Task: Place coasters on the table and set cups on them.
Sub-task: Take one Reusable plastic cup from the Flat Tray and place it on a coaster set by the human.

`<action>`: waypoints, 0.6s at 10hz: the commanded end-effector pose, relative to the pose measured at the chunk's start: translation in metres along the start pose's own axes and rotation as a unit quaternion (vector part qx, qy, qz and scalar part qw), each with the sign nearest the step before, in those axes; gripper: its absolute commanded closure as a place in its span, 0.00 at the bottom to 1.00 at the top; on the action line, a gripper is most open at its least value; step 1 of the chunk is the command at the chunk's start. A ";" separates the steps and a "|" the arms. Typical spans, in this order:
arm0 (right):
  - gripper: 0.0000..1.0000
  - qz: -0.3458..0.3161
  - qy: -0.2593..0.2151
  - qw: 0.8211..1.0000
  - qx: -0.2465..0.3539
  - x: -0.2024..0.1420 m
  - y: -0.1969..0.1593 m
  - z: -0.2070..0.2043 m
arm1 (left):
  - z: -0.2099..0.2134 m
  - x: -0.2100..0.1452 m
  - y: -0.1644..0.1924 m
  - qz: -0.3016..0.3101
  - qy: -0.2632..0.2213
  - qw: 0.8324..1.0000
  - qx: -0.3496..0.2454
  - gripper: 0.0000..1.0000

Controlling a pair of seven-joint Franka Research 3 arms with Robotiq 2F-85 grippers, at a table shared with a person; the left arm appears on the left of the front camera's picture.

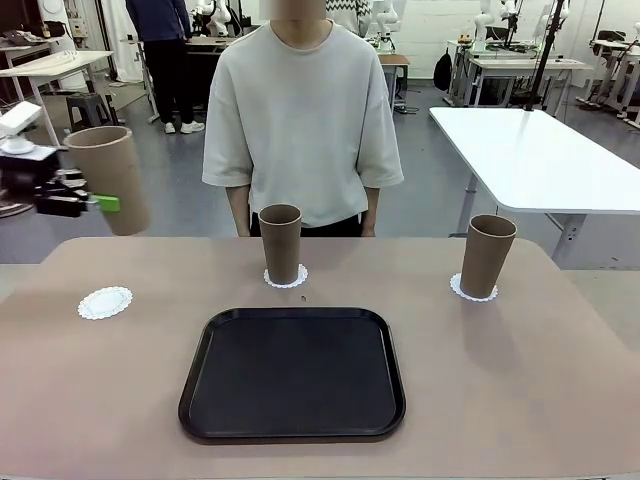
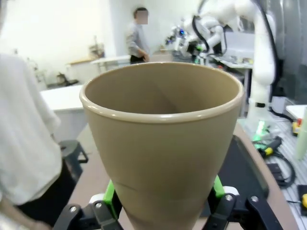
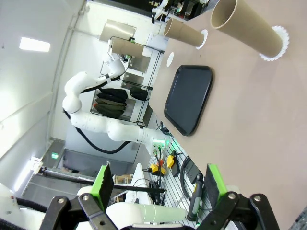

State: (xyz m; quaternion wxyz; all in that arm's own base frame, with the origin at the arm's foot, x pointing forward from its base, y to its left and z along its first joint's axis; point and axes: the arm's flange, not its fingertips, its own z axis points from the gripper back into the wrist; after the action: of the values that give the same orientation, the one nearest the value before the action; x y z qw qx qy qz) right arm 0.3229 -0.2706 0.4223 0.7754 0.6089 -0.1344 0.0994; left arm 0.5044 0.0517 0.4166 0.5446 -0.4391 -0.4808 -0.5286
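Note:
My left gripper is shut on a tan cup and holds it in the air above the table's far left end. In the left wrist view that cup sits between the green pads. Below it and nearer, a bare white coaster lies flat. A second cup stands on a coaster at the far middle, and a third cup stands on a coaster at the right. My right gripper is open with nothing in it, raised well back from the table.
A black tray lies at the near middle of the table. A person stands at the far edge, arms hanging at the sides. A white table stands behind at the right.

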 end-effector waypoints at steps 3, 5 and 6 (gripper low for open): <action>0.00 -0.008 0.000 1.000 -0.001 0.001 0.002 0.000 | 0.052 -0.027 0.014 0.033 -0.027 0.998 0.041 0.16; 0.00 -0.008 0.000 1.000 -0.001 0.001 0.002 0.000 | 0.060 -0.042 0.012 0.044 -0.008 0.998 0.045 0.16; 0.00 -0.008 0.000 1.000 -0.001 0.001 0.002 0.000 | 0.063 -0.052 0.007 0.054 0.008 0.998 0.043 0.16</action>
State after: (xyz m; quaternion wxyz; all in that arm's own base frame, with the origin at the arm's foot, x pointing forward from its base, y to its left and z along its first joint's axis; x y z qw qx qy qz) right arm 0.3229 -0.2706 0.4224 0.7754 0.6089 -0.1344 0.0994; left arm 0.5109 0.1184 0.3768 0.5842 -0.4381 -0.4883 -0.4779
